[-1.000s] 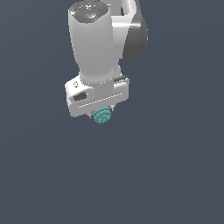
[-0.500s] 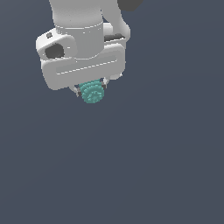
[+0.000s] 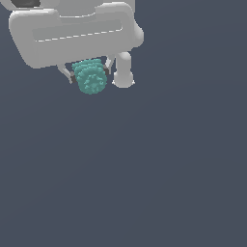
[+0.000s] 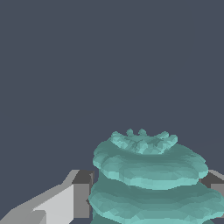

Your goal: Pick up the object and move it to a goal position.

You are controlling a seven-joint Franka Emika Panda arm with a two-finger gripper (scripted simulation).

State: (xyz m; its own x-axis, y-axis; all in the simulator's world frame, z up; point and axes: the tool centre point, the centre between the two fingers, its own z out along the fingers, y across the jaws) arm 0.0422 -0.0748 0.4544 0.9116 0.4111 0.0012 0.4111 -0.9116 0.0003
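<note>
A small teal-green ball (image 3: 90, 77), bumpy and ringed with ridges, hung between the two fingers of the white tool (image 3: 89, 73), which was closed on it from either side. In the exterior view the ball sat just below the tool's broad white body, near the upper part of the picture toward the exterior view's left, with a flat dark grey-blue bench (image 3: 159, 173) filling everything behind and below. No shadow or contact showed whether the ball was raised or how far. In the wrist view the ball (image 4: 148, 179) filled the foreground, its stacked ridges clear, with a dark finger pad (image 4: 82, 194) pressed against one side and the other pad only just showing at the picture's edge. The step in hand appeared to be carrying the ball to its goal; doing that well probably meant keeping the squeeze steady, since a ridged round shape could roll or slip between flat pads, and moving smoothly without jerks. No goal marker was visible in either view. The arm above the tool was cut off by the frame, and the ball's lower part was cut off in the wrist view.
</note>
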